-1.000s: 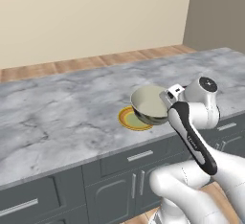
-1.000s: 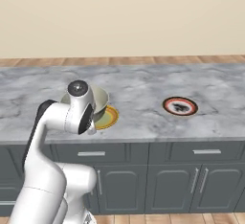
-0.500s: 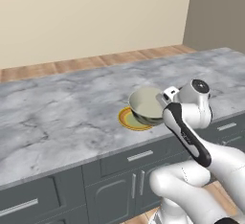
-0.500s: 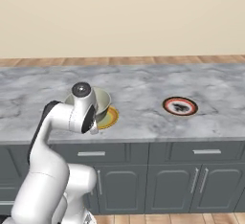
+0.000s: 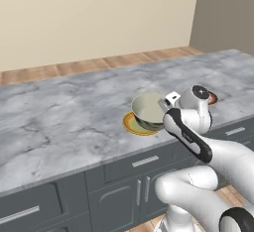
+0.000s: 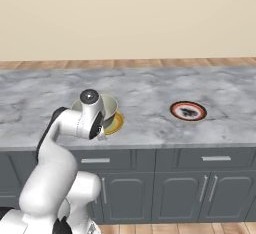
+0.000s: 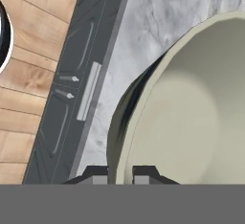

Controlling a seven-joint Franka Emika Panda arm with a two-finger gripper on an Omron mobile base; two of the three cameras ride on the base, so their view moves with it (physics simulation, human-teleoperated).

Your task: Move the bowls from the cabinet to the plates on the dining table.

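Note:
A cream-beige bowl [image 5: 148, 109] [image 6: 108, 106] [image 7: 191, 117] hangs tilted, low over the yellow-rimmed plate [image 5: 131, 125] [image 6: 116, 124] on the marble dining table [image 5: 64, 122] [image 6: 150, 88]. My gripper [image 5: 166, 104] [image 7: 119, 175] is shut on the bowl's rim, one fingertip [image 7: 98, 174] outside the wall and one inside. Whether the bowl touches the plate I cannot tell. The red-rimmed plate [image 6: 188, 111] [image 5: 213, 98] lies bare farther right along the table, partly behind my arm in the left base view. The cabinet is out of view.
Dark grey drawers and doors with silver handles [image 6: 215, 158] [image 7: 88, 91] run under the table's front edge. Wooden floor [image 7: 33, 36] lies below. Beyond the table stands a beige wall [image 6: 125, 18].
The arm has brought the bowl slightly lower and closer over the yellow-rimmed plate. The grip on the rim has stayed shut.

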